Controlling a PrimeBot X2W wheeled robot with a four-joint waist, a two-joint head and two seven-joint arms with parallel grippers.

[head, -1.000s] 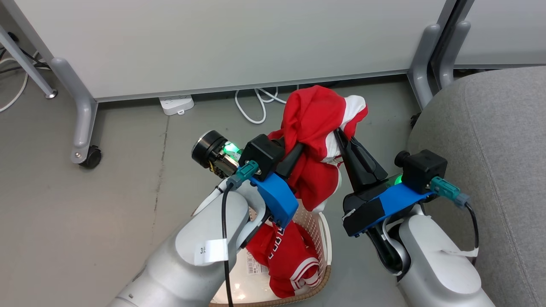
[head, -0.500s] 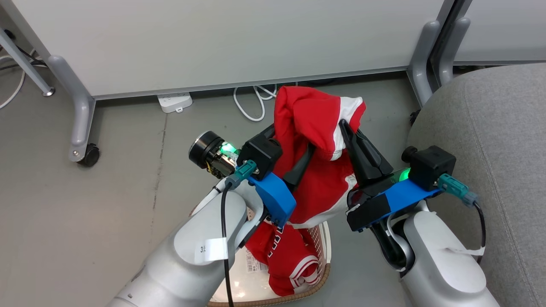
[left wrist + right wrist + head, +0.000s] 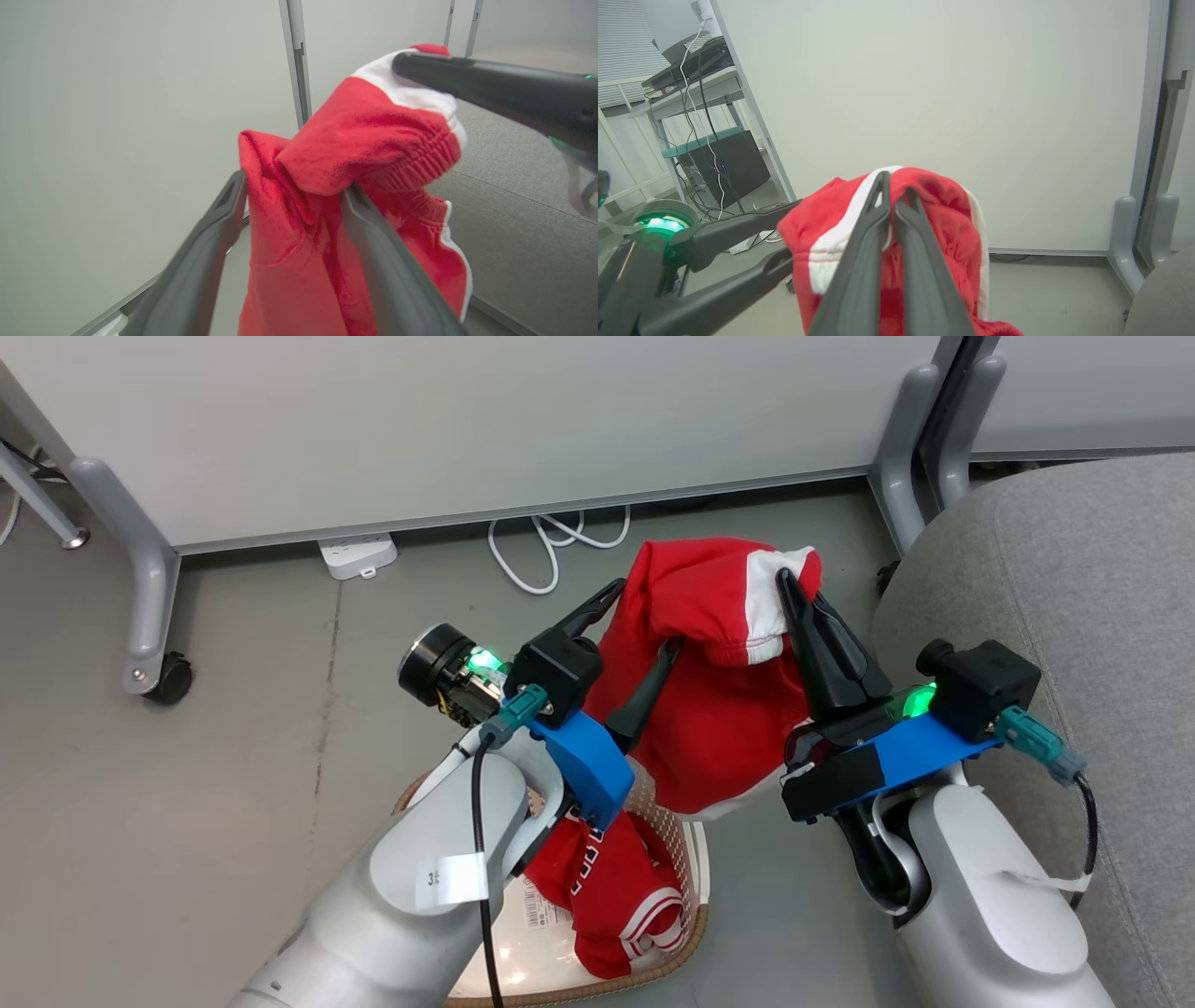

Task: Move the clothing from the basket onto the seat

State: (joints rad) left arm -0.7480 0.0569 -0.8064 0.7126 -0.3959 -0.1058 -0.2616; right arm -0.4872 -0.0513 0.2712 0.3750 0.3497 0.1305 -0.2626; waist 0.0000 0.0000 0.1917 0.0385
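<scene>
- since a second ago the left gripper [image 3: 647, 614] has let go: its jaws now stand wide apart, with a fold of the red garment [image 3: 719, 728] hanging between them.
- right gripper [image 3: 786, 583] has its jaws together, clamped on the garment's white-panelled top edge, and holds it in the air.
- seat [image 3: 1074, 569] lies at 3 o'clock of the raised garment, near it.
- basket [image 3: 695, 933] sits on the floor at 7 o'clock of that garment, with a second red garment [image 3: 616, 896] inside.
</scene>
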